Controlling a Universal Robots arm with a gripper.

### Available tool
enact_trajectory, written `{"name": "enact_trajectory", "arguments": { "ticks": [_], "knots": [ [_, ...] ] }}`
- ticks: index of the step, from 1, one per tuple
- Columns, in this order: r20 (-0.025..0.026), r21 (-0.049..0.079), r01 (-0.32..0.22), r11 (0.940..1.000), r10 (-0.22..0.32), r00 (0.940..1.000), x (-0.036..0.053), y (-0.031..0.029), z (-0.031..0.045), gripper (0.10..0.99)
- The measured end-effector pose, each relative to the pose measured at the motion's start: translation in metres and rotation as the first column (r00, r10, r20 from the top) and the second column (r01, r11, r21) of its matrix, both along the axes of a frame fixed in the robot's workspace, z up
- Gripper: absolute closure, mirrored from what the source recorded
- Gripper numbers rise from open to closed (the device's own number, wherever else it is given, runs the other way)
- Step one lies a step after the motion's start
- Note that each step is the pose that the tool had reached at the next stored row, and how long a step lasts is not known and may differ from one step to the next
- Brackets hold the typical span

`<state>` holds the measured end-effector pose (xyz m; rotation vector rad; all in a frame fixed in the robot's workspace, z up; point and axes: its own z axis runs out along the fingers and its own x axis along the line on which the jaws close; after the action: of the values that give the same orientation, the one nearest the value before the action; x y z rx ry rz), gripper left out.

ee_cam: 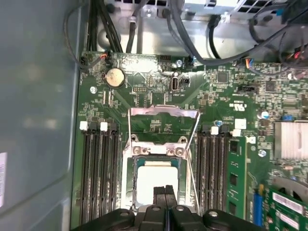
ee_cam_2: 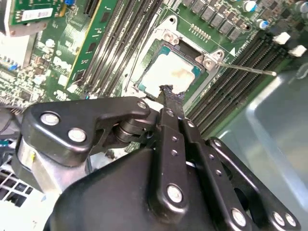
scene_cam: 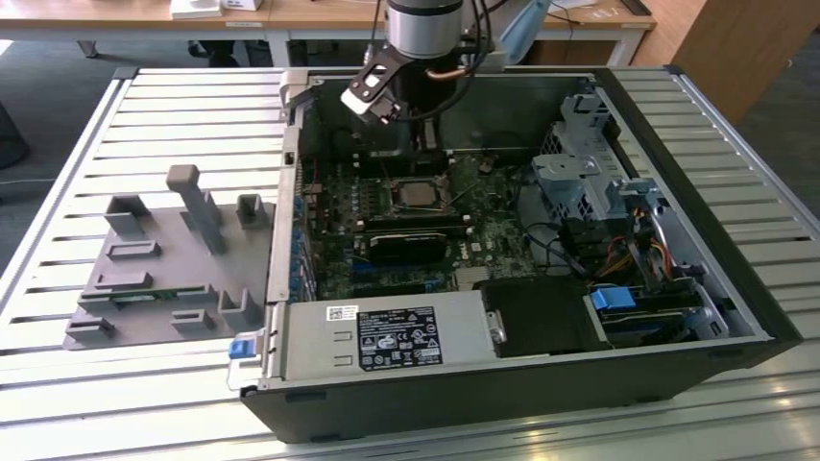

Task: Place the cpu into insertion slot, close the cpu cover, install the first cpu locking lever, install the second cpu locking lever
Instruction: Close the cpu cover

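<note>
Slatted metal table (scene_cam: pixel 167 115), open black computer case (scene_cam: pixel 513 403): silver-grey square cpu (ee_cam: pixel 149 180) lies in metal-rimmed insertion slot (ee_cam: pixel 129 178); black gripper (ee_cam_2: pixel 169 92), fingers closed together, is above it.

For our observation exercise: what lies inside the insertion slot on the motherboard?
The cpu lies in the insertion slot, silver top up. The shut gripper covers part of its top; whatever lies beneath the cpu is hidden.

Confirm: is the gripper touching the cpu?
Cannot tell. In the second wrist view the shut gripper overlaps the cpu; neither contact nor gap shows.
</note>
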<state>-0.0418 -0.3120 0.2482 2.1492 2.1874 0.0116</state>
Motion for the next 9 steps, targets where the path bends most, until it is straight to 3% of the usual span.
{"name": "enact_trajectory", "arguments": {
  "ticks": [7, 9],
  "knots": [
    [0.0, 0.0, 0.018, 0.9998, -0.018, 0.9998, 0.0, 0.0, 0.0181, 0.98],
    [0.0, 0.0, 0.018, 0.9998, -0.018, 0.9998, 0.0, 0.0, 0.02, 0.98]
  ]
}}
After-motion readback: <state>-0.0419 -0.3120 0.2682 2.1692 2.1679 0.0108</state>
